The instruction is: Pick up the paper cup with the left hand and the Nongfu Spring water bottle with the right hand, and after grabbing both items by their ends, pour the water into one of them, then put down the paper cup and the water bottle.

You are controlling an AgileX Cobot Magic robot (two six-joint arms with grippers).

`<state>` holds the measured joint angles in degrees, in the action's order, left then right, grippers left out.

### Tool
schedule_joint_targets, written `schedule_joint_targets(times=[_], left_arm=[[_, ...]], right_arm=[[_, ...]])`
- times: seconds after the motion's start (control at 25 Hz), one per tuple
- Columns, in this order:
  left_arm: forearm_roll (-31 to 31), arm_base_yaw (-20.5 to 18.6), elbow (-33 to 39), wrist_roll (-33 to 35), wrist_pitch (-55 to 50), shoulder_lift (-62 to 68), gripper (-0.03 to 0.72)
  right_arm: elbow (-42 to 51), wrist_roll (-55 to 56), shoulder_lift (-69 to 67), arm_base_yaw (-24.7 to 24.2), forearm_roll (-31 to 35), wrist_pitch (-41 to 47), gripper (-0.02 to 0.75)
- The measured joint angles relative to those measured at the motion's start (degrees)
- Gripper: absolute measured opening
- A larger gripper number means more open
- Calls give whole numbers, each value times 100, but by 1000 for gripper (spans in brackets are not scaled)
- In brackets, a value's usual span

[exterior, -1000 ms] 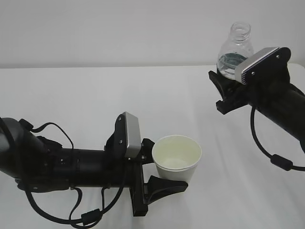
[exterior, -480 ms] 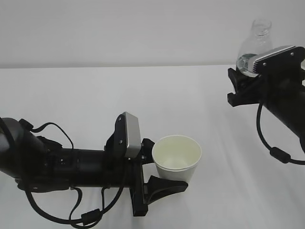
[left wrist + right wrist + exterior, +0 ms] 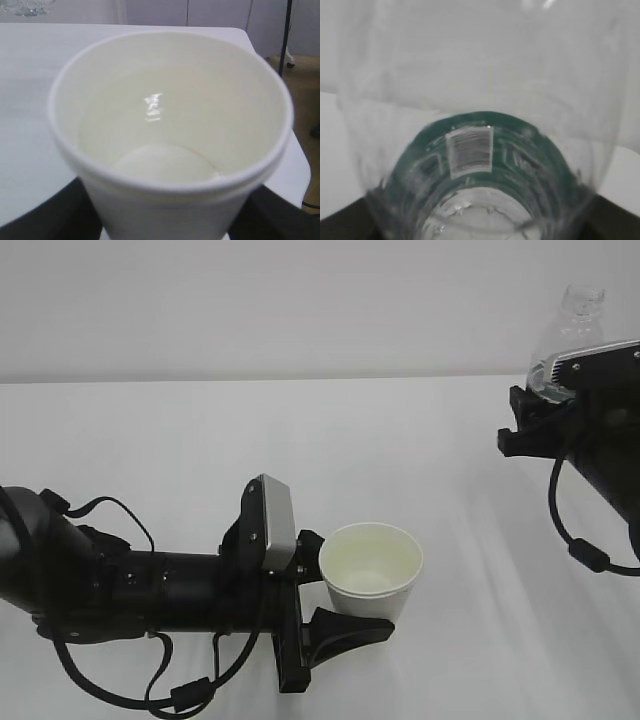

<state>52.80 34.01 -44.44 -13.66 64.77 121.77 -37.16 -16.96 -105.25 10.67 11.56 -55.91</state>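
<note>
A cream paper cup [image 3: 371,571] stands upright, mouth up, with my left gripper [image 3: 345,590] shut on its lower wall. In the left wrist view the cup [image 3: 170,125] fills the frame, and the black fingers [image 3: 45,215] show at both bottom corners. A glint lies inside the cup; I cannot tell if it holds water. At the right edge my right gripper [image 3: 528,420] is shut on the clear, uncapped Nongfu Spring water bottle [image 3: 574,322], held upright above the table. Its green label [image 3: 520,150] shows in the right wrist view.
Both arms work over a white table [image 3: 200,440] against a plain wall. In the left wrist view the table's right edge [image 3: 300,160] drops to brown floor, with a black pole [image 3: 286,30] beyond it. A cable [image 3: 575,530] hangs under the right arm.
The right gripper has carried the bottle rightward, away from the cup, to the frame's right edge. The left gripper and the cup have not moved.
</note>
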Motion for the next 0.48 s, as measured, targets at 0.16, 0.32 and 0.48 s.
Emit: schedule_joint_targets(times=[0.16, 0.32, 0.48], left_arm=[[-12, 0, 0, 0, 0, 0, 477], [-12, 0, 0, 0, 0, 0, 477], [-15, 0, 0, 0, 0, 0, 477]], right_arm=[[0, -19, -162, 0, 31, 0, 491], [0, -19, -482, 0, 5, -87, 491], [0, -19, -723, 0, -41, -225, 491]])
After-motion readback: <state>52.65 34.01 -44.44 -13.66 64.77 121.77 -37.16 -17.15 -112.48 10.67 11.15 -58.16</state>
